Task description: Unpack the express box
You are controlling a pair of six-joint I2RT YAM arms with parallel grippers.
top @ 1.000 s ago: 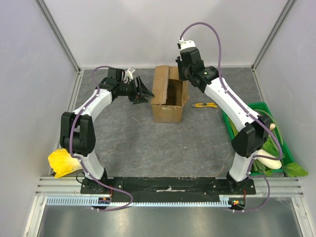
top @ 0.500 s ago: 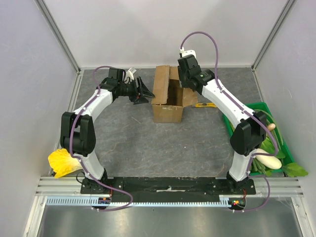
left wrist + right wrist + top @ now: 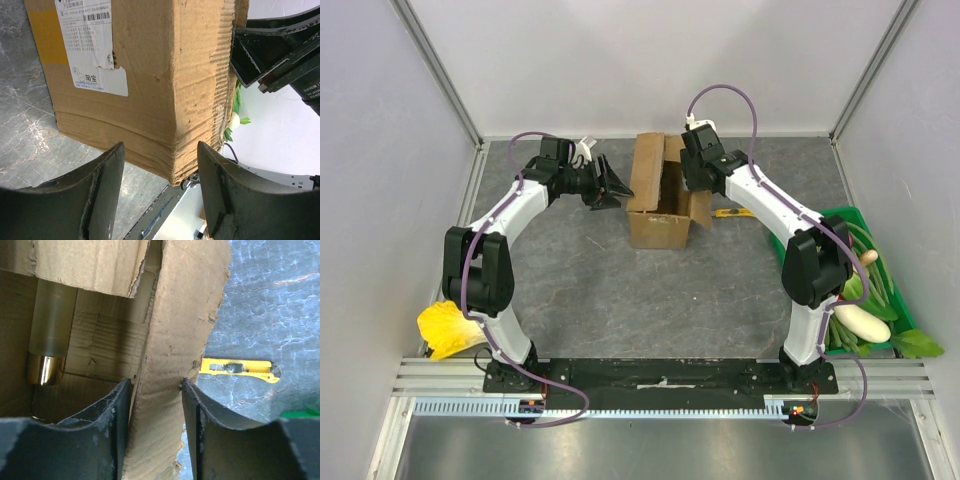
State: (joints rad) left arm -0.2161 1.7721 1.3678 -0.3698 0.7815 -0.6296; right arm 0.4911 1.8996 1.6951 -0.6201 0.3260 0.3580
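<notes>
The express box [image 3: 658,222] stands at the middle back of the table with its top flaps open. My left gripper [image 3: 617,186] hovers open just left of it; in the left wrist view the box's labelled side and corner [image 3: 165,75] sit beyond the left gripper [image 3: 160,160], apart from both fingers. My right gripper [image 3: 697,190] is over the box's right edge. In the right wrist view the right flap [image 3: 177,335] runs between the spread jaws of the right gripper [image 3: 156,390], which no longer pinch it. A frosted bottle with a gold cap [image 3: 49,325] lies inside the box.
A yellow utility knife [image 3: 735,213] [image 3: 240,368] lies on the table right of the box. A green crate [image 3: 782,252] of vegetables stands at the right edge. A yellow crumpled object [image 3: 448,330] lies at the near left.
The right arm has come down toward the box's right side. The right flap has folded outward. The right jaws have spread apart around the flap. The left arm has not moved.
</notes>
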